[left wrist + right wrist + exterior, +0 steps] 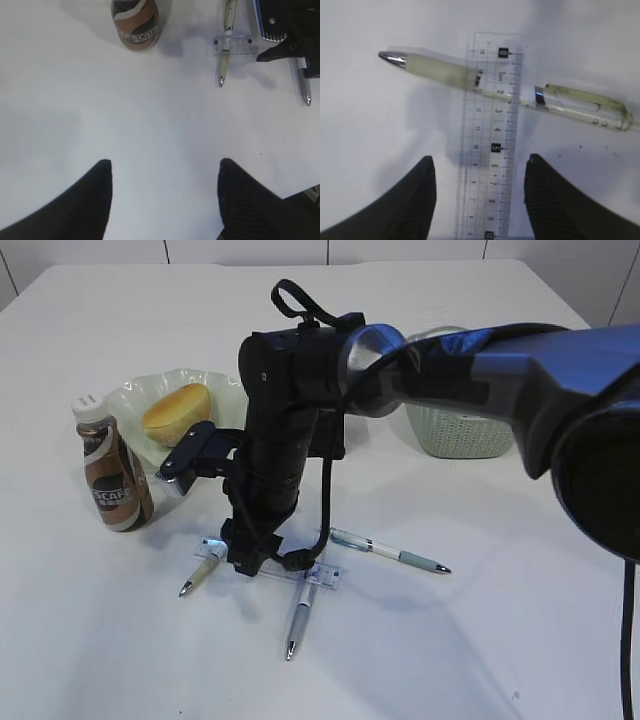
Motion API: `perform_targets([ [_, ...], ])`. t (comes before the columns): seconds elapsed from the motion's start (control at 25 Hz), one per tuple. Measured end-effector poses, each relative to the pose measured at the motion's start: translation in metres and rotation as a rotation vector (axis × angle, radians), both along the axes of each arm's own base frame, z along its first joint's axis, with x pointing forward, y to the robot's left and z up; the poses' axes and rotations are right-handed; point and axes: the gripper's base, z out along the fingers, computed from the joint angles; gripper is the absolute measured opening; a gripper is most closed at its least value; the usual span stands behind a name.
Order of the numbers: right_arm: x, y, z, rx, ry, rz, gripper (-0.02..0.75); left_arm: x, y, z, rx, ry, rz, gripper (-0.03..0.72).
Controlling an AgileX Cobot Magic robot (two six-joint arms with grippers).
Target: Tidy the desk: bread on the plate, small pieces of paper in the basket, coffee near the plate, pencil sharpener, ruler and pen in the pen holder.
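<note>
The clear ruler (492, 150) lies flat on the white desk (480, 640), crossing a pale pen (435, 67). My right gripper (480, 157) is open, pointing down with one finger on each side of the ruler; in the exterior view this gripper (250, 562) stands at the ruler (325, 575). My left gripper (165, 161) is open over bare desk, empty. The bread (178, 412) rests on the green plate (215, 385), with the coffee (112, 475) standing beside it. The basket (460, 430) sits behind the right arm. The pen holder is partly hidden behind the right gripper; the pencil sharpener and paper pieces are out of view.
Three pens lie near the ruler: one at its left end (203, 568), one toward the front (300, 615), one to the right (390, 552). The right arm spans the view from the right edge to the middle.
</note>
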Motion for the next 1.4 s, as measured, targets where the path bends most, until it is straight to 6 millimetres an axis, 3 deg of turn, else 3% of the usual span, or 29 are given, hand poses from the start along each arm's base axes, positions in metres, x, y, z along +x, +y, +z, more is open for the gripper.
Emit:
perform_targets([
  [0.16,0.0012,0.0006,-0.0005,0.003,-0.008,-0.001,0.449,-0.0001,0.0,-0.0001,0.0,0.002,0.0,0.466],
  [0.48,0.0029,0.0017,0.0029,0.011,-0.019,-0.01,0.563,-0.0003,-0.0005,-0.0001,0.0,0.002,-0.003,0.466],
  [1.4,0.0052,0.0014,0.0022,0.007,-0.043,-0.01,0.567,-0.0007,-0.0005,-0.0003,0.002,0.008,-0.003,0.466],
])
